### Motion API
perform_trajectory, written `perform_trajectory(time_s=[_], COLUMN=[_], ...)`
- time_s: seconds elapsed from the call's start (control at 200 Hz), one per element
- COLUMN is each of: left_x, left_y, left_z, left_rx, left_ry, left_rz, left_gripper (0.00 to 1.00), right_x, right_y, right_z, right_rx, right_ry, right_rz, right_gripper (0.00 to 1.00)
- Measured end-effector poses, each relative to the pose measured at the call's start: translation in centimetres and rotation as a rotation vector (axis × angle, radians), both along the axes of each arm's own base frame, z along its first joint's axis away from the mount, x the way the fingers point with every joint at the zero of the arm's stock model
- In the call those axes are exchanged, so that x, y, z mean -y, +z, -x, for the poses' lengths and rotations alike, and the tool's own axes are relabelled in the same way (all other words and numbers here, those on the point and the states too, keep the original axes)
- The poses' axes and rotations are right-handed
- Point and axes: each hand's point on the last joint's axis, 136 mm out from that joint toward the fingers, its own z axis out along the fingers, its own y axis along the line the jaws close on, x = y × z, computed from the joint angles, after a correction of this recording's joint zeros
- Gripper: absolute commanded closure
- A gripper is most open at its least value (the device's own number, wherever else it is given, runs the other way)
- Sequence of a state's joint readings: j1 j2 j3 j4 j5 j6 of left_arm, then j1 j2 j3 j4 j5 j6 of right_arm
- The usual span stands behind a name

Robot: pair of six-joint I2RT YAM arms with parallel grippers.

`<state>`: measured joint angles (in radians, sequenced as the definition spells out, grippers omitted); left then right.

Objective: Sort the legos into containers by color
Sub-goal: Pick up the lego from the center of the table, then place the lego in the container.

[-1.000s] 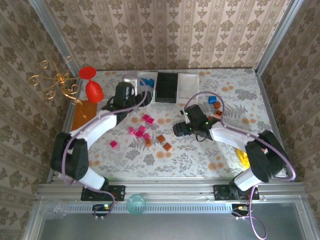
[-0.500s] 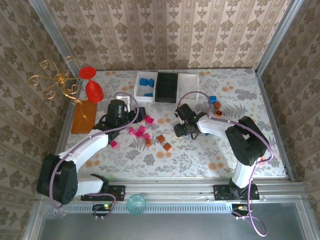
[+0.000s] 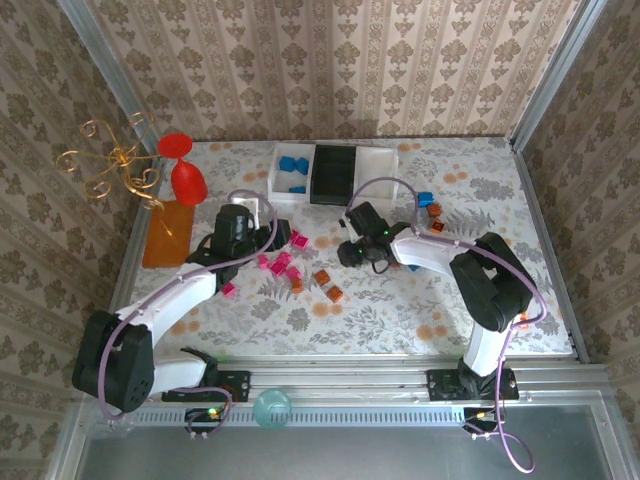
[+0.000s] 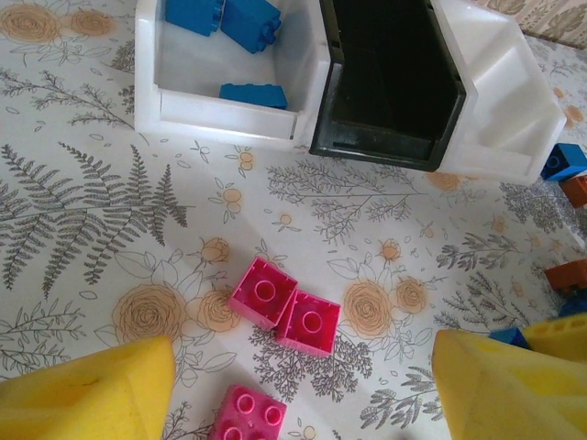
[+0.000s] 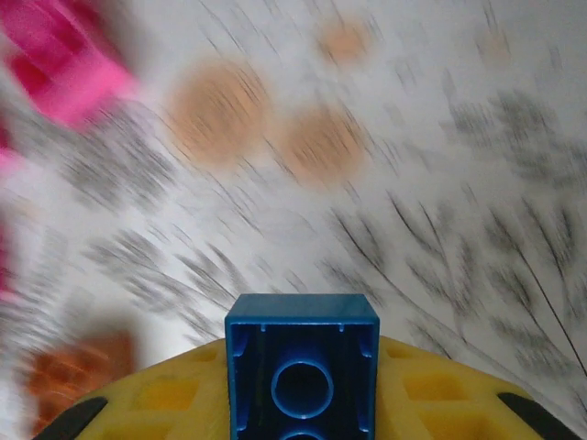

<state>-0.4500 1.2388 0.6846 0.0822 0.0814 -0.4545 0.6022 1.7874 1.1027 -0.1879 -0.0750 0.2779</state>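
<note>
Right wrist shows my right end effector (image 5: 303,396) clamped on a blue lego (image 5: 302,356) near the white bin (image 3: 276,176); I judge it light, rigid, slick, best pinched flat-sided.

- Top view: bright, even, diffuse light; the table (image 3: 400,310) reads pale and softly lit; shadows under the arms are faint and short; focus is sharp from the near rail to the far wall.
- Left wrist view: bright and crisp; the white bin (image 4: 229,117) gleams softly along its rim; the black bin (image 4: 385,82) swallows detail inside; the yellow fingers (image 4: 83,394) at the near corners are soft, out of focus.
- Right wrist view: heavy blur smears the cloth pattern into streaks; a pink brick (image 5: 69,69) at far left is a shapeless smudge; the blue brick (image 5: 302,357) and yellow pad (image 5: 431,394) at the near edge are sharp.
</note>
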Motion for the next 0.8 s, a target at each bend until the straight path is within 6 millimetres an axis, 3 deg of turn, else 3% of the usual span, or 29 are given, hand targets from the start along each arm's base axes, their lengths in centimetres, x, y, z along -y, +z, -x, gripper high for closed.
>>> perform_trajectory(time_s=[0.075, 0.165, 0.29, 0.425, 0.605, 0.705, 0.8], left_x=[-0.2, -0.6, -1.4, -1.9, -2.4, -2.5, -2.6], left_y=[-0.3, -0.5, -0.2, 0.5, 0.5, 0.5, 0.6], left_z=[0.3, 0.5, 0.6, 0.8, 1.8, 2.3, 2.8], left_rx=[-0.006, -0.007, 0.004, 0.023, 0.016, 0.007, 0.007], left_ry=[0.007, 0.018, 0.037, 0.046, 0.045, 0.04, 0.038], left_rz=[0.005, 0.011, 0.017, 0.026, 0.025, 0.024, 0.026], left_gripper=[0.24, 0.23, 0.21, 0.19, 0.18, 0.16, 0.14], right_x=[-2.3, -5.3, -8.3, -10.4, -12.4, -12.9, -12.6], right_y=[3.4, 8.1, 11.3, 10.9, 9.3, 9.1, 9.6], right_z=[-2.5, -6.8, -11.7, -16.8, -22.7, -24.6, -24.7], right_rx=[0.078, 0.203, 0.308, 0.35, 0.386, 0.396, 0.383], right_ry=[-0.003, -0.016, -0.035, -0.069, -0.109, -0.118, -0.116], right_rz=[-0.103, -0.22, -0.309, -0.338, -0.345, -0.337, -0.317], right_gripper=[0.68, 0.67, 0.67, 0.65, 0.52, 0.42, 0.35])
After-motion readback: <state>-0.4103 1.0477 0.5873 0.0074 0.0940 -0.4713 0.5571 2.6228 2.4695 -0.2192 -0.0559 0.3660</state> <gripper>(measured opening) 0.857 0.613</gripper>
